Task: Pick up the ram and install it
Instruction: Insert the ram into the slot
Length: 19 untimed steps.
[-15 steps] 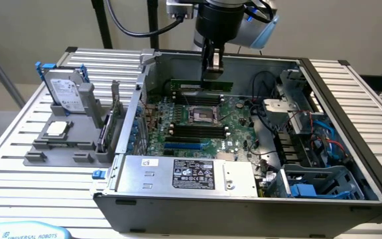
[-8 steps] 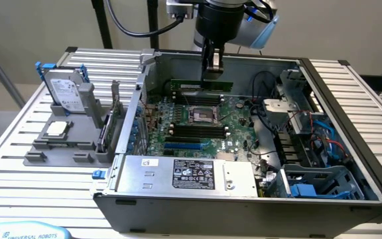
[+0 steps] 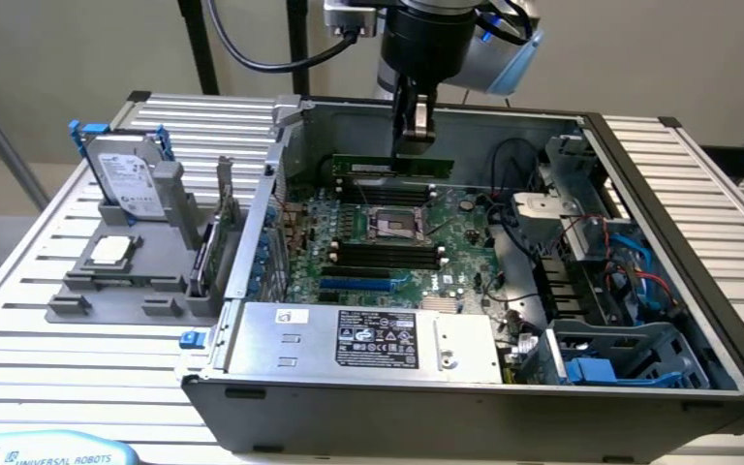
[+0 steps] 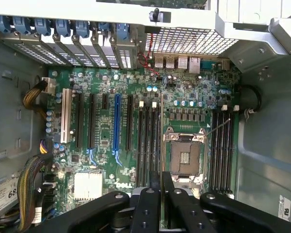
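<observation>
My gripper is shut on the ram, a long thin green stick held level by its top edge. It hangs inside the open computer case, above the far part of the green motherboard, beyond the CPU socket. In the wrist view the ram shows edge-on as a thin green line between the two black fingers of the gripper. Below it lie the motherboard, the socket and black memory slots on either side of the socket.
A grey holder at the exterior view's left carries a silver hard drive, a processor chip and an upright expansion card. The power supply fills the case's near side. Cables and a drive cage crowd its right side.
</observation>
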Available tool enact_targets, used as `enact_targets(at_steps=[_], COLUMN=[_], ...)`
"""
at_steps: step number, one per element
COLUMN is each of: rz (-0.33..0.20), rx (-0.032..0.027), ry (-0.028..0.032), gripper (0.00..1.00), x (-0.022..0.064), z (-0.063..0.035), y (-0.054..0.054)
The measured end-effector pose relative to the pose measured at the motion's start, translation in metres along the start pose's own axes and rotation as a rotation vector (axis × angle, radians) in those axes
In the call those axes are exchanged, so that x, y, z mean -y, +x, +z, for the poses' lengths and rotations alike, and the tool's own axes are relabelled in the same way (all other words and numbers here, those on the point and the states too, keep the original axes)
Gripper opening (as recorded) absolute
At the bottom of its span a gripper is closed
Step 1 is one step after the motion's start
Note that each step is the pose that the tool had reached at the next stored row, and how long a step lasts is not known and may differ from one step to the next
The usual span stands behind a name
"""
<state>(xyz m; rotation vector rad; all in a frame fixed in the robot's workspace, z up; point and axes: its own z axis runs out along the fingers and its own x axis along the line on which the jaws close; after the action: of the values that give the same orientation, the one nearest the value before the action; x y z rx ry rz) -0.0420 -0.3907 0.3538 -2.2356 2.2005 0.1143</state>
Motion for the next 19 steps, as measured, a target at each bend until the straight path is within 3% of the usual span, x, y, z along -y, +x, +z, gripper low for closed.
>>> enact_targets(at_steps=[19], rz=[0.02], rx=[0.0009], ry=[0.001], gripper=[0.13], x=[0.0012], z=[0.0308], y=[0.006])
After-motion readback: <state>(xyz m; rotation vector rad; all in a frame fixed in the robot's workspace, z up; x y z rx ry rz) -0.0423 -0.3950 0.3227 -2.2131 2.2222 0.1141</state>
